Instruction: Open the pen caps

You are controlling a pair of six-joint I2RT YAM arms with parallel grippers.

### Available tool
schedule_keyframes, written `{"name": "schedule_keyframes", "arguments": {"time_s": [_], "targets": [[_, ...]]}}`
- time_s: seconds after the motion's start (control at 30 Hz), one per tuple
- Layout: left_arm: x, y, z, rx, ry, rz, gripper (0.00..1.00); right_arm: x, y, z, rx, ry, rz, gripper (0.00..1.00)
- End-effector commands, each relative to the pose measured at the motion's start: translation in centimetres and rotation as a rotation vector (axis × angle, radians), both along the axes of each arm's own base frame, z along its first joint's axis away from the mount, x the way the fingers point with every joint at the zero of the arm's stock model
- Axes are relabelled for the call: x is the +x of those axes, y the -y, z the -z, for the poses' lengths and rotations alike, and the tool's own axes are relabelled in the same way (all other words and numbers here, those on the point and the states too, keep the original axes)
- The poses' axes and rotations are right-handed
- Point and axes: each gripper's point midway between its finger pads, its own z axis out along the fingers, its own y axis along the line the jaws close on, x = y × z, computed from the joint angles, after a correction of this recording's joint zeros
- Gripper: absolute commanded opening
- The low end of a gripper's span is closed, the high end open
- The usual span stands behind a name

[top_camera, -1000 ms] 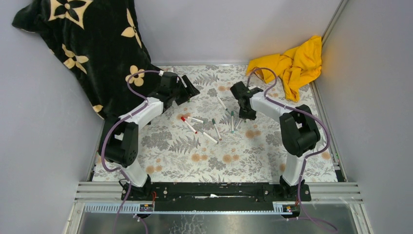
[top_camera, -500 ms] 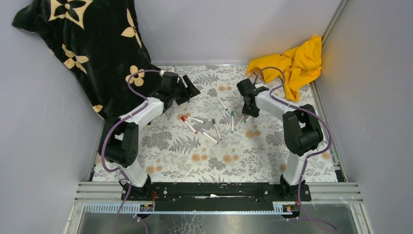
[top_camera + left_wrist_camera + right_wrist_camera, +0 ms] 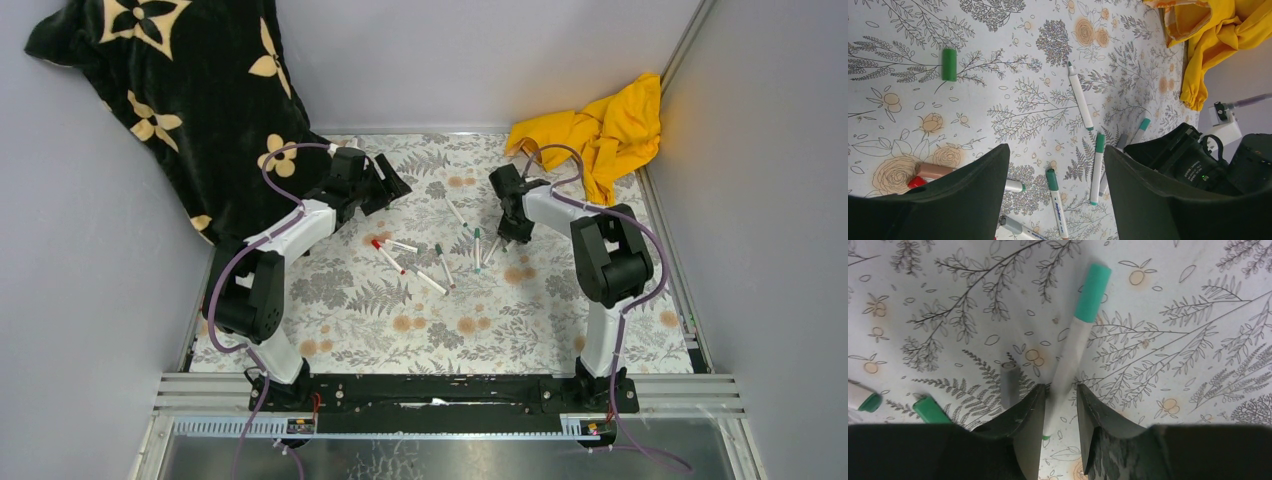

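Right wrist view: right tool [image 3: 1059,389] is open around a white pen barrel [image 3: 1070,352], at the end away from its teal cap [image 3: 1093,292]. The cap is seated and points to 1 o'clock. A grey stub [image 3: 1009,385] lies just beside the tool at 10 o'clock, apart from the barrel.

Left wrist view: left tool [image 3: 1056,149] is spread wide with nothing held. A loose green cap [image 3: 949,64] is seen at 10 o'clock on the worktop [image 3: 1013,30], an uncapped pen [image 3: 1080,97] at 1 o'clock, and a capped pen [image 3: 1096,170] nearer.

Step judged: the pen is to be gripped, then uncapped. The barrel grip should be kept firm and the pen lifted clear of the worktop so the cap end is exposed. The left tool should be closed on the teal cap only, not the barrel. The pull is best made straight along the pen axis, since a sideways pull would likely twist the barrel out of the pinch. The grey stub should not be snagged.
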Motion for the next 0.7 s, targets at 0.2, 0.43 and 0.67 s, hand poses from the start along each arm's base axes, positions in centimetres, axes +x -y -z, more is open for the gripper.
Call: {"name": "schedule_keyframes", "arguments": {"time_s": [0.2,0.43,0.67], "targets": [[1.2,-0.1,-2.1,0.018,0.071,-0.009,0.76,-1.4,0.6,2.4,-0.009,-0.078,-0.004,0.3],[1.0,0.0,-1.9,0.016,0.064,0.003,0.76,-3.3,1.6,2.0,-0.028,-0.084,-0.021,0.0],[0.8,1.3,-1.7,-0.035,0.032,0.056,0.79,-3.2,0.9,-3.0,0.012,0.013,-0.151,0.0]]}}
